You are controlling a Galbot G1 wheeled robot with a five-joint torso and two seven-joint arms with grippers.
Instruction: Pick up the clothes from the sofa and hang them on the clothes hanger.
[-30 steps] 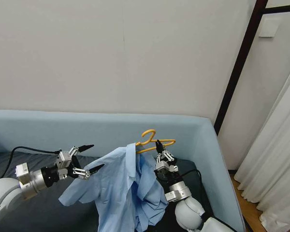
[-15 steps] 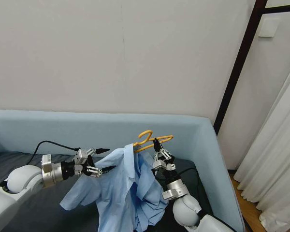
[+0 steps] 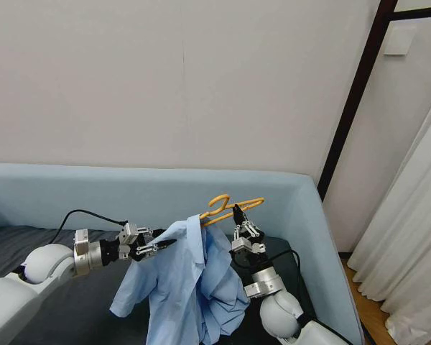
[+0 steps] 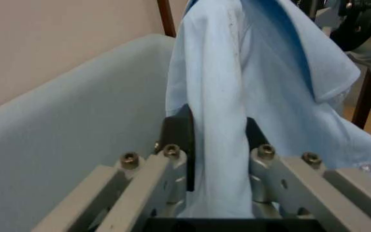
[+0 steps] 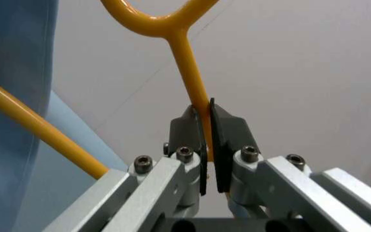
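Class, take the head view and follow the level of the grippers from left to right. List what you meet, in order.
left gripper → shirt → right gripper, gripping the hanger → sofa end → curtain

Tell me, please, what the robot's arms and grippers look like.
The left arm and right arm are rounded white shells with silver metal wrists. The left gripper and right gripper have silver linkage bars joined by hex bolts and tipped with black pads. A thin black cable loops to the left wrist.
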